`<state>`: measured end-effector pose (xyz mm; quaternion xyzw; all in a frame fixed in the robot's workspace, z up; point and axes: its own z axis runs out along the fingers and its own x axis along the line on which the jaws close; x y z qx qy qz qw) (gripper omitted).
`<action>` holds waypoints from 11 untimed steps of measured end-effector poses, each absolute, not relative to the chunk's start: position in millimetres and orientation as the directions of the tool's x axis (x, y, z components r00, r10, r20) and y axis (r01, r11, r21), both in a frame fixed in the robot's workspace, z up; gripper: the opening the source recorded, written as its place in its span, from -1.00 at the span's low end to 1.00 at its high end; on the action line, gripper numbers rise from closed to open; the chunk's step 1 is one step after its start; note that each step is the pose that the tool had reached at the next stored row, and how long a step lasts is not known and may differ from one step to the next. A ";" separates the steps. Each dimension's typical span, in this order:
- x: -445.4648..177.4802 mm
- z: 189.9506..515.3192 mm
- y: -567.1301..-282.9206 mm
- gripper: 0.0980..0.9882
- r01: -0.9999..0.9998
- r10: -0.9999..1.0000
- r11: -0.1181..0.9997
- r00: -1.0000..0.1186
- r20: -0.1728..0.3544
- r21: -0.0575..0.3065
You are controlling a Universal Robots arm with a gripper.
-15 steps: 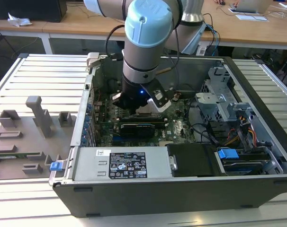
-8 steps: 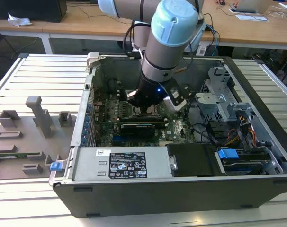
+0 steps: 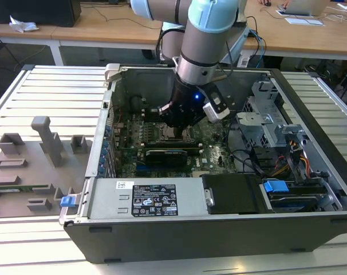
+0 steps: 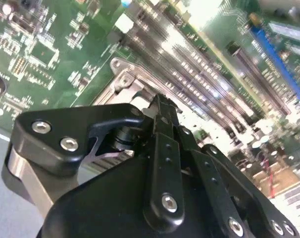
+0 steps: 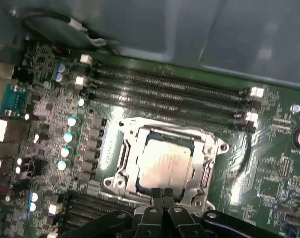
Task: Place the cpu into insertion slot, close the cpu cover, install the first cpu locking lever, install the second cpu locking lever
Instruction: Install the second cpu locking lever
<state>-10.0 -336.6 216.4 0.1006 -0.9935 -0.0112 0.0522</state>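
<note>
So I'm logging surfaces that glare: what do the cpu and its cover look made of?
The cpu top looks like pale brushed metal with a soft sheen. The cpu cover around it seems to be bare stamped steel, brighter, with sharp highlights on its edges.

My exterior view looks down into the open computer case [image 3: 219, 229]; both wrist views sit close above its motherboard [image 5: 269, 168].

Silver cpu [image 5: 166, 166] under closed cpu cover [image 5: 202, 171]

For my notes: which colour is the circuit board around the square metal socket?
Green motherboard, clearest in the first wrist view.
</note>
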 end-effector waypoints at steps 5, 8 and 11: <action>-10.0 242.5 -332.3 -0.98 -0.199 -0.200 0.980 -0.974 0.103 0.027; -10.0 255.9 -332.2 -0.98 -0.199 -0.200 0.980 -0.974 0.103 0.027; -10.1 273.3 -332.2 -0.98 -0.199 -0.200 0.980 -0.974 0.103 0.027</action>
